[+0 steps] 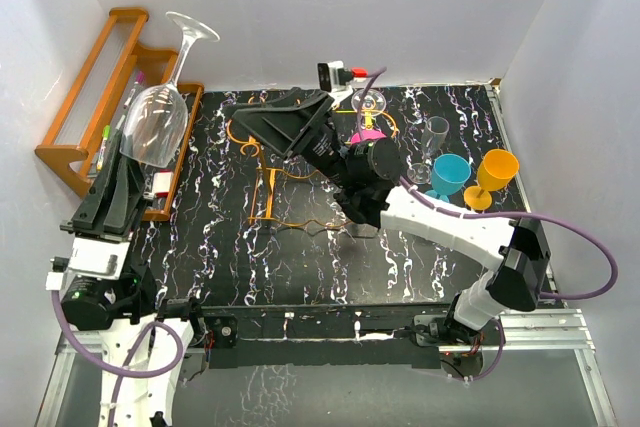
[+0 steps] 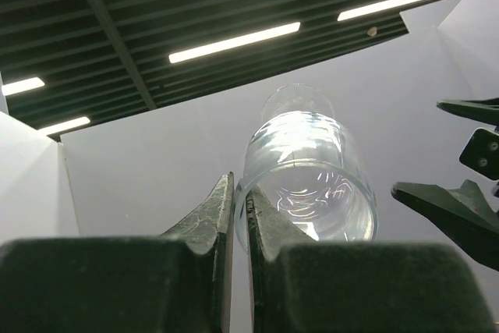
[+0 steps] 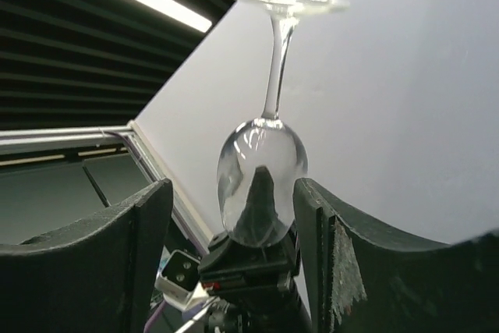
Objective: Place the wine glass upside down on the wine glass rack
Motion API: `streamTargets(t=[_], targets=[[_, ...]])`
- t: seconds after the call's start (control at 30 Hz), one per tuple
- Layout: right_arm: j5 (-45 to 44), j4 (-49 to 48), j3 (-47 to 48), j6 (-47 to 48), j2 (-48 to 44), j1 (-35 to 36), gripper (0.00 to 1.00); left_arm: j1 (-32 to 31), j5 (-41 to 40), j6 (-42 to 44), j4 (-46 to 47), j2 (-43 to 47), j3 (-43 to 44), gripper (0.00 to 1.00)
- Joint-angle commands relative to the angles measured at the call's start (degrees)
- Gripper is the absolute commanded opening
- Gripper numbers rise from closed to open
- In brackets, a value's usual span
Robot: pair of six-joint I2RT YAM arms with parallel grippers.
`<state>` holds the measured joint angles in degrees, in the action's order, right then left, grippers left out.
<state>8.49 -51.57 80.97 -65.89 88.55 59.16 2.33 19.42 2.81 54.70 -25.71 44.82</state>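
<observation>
Over the black worktop (image 1: pixel 300 267), the left end effector (image 2: pixel 240 193) is squeezing the upside-down wine glass (image 1: pixel 155 122); the right end effector (image 1: pixel 245 122) is hanging open, holding nothing.

We see two arms of white links and black round joints: left arm (image 1: pixel 100 257), right arm (image 1: pixel 440 222). A purple cable (image 1: pixel 611 265) loops along each. Left gripper (image 2: pixel 238 185) and right gripper (image 3: pixel 232 189) carry dark, rough, wedge-shaped fingers.

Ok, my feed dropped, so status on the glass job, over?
Left jaws shut on glass rim, glass inverted, held high left. Right jaws open, empty. Rack not reached; right arm hangs over it.
</observation>
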Motion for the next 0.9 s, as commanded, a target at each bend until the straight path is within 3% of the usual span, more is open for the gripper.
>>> streamTargets(t=[0.0,0.17,0.3,0.87], targets=[[-7.8,-10.4,1.6,2.7,1.1,-0.1,0.62,-0.9,0.0,-5.5,2.1,1.3,0.5,0.0],[-11.0,-11.8,2.9,4.5,2.6,-0.1,0.52,-1.5,3.8,-8.5,-10.0,0.8,4.5,0.0],[-10.6,-11.9,3.7,5.1,3.4,-0.1,0.51,-1.5,4.2,-9.0,-4.8,0.9,1.0,0.0],[-13.0,-14.1,4.5,2.6,7.4,-0.1,0.52,-1.5,8.4,-13.8,-5.5,0.1,-0.4,0.0]])
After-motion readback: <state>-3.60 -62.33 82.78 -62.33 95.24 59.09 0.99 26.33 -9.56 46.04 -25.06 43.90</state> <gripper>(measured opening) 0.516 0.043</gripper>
